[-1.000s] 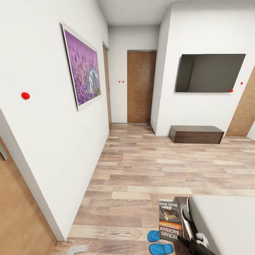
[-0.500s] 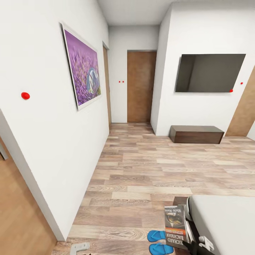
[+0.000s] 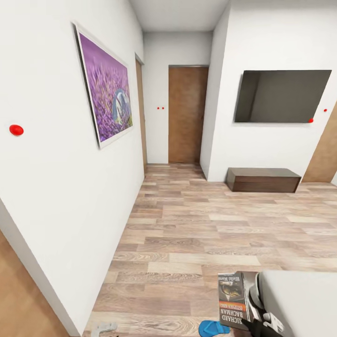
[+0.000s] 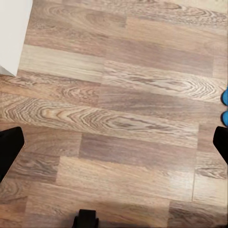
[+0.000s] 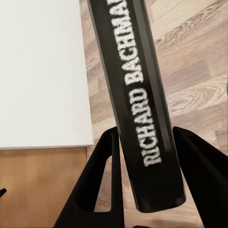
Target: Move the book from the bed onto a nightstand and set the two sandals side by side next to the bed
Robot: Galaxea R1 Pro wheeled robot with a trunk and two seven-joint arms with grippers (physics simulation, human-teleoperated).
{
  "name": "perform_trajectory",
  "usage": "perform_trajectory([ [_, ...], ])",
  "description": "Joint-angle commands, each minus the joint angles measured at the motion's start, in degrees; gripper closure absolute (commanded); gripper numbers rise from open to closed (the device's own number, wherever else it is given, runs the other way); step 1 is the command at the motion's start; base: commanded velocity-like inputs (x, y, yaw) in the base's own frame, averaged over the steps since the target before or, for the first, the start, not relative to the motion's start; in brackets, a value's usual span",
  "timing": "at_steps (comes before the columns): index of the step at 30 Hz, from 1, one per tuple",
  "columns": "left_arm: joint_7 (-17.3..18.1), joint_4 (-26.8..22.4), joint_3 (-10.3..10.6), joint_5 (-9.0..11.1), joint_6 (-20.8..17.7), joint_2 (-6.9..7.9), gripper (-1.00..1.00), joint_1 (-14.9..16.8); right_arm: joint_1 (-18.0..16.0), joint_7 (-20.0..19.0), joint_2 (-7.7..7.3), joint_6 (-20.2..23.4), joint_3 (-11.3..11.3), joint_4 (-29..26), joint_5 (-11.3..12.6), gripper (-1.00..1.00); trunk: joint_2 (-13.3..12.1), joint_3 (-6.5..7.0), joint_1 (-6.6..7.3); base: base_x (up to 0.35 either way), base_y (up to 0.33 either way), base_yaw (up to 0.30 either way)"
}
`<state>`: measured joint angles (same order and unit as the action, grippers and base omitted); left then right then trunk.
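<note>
Now carrying the book (image 3: 231,301), near and right in the head view, held level lengthwise, spine up, beside the corner of the bed (image 3: 299,299). Held by the right claw (image 5: 142,190), pinched on the spine between two black fingers (image 5: 102,175), spine lettering reading "RICHARD BACHMAN". Gripped at one end, probably so the cover stays free and the book can be laid flat later. Off the mattress already, so likely on the way to a nightstand; none to be seen yet.

One blue sandal (image 3: 213,327) on the wood floor (image 3: 187,224), near, just left of the book and close to the bed. Small bits of blue at the edge of the left wrist view too (image 4: 225,97), likely sandal, too little to tell more.

Left claw (image 4: 114,142) spread wide, holding nothing, pointing down at bare floor planks; likely kept free for the sandals.

Far off: a brown door (image 3: 187,114), a dark screen (image 3: 283,96) on the right wall, a long low sideboard (image 3: 263,179) under it, and a purple picture (image 3: 105,89) on the left wall.

Next job, by guess: find the nightstand, then set the book down flat on top.
</note>
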<state>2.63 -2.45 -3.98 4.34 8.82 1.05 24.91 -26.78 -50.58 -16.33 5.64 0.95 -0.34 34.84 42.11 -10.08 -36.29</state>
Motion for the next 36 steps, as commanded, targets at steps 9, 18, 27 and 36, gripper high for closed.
perform_trajectory([
  [9,0.3,0.1,-0.4,0.4,0.1,0.0,-1.0,0.1,0.0,-0.2,-0.02,0.6,0.0,0.1,0.6,1.0,0.1,-0.08,-0.04,0.224,0.236,0.0],
  [18,0.3,0.1,-0.4,0.5,0.1,0.0,-1.0,0.1,0.0,-0.3,-0.07,0.6,0.0,0.1,0.6,1.0,0.1,-0.08,-0.04,0.151,0.173,0.0],
  [27,0.3,0.1,-0.4,0.5,0.1,0.0,-1.0,0.1,0.0,-0.2,-0.13,0.6,0.0,0.1,0.6,1.0,0.1,-0.08,-0.04,0.145,0.01,0.0],
  [36,0.3,0.1,-0.3,0.4,0.1,-0.03,-1.0,0.1,0.0,-0.2,-0.06,0.6,0.0,0.1,0.6,1.0,0.1,-0.08,-0.04,0.326,0.024,0.0],
])
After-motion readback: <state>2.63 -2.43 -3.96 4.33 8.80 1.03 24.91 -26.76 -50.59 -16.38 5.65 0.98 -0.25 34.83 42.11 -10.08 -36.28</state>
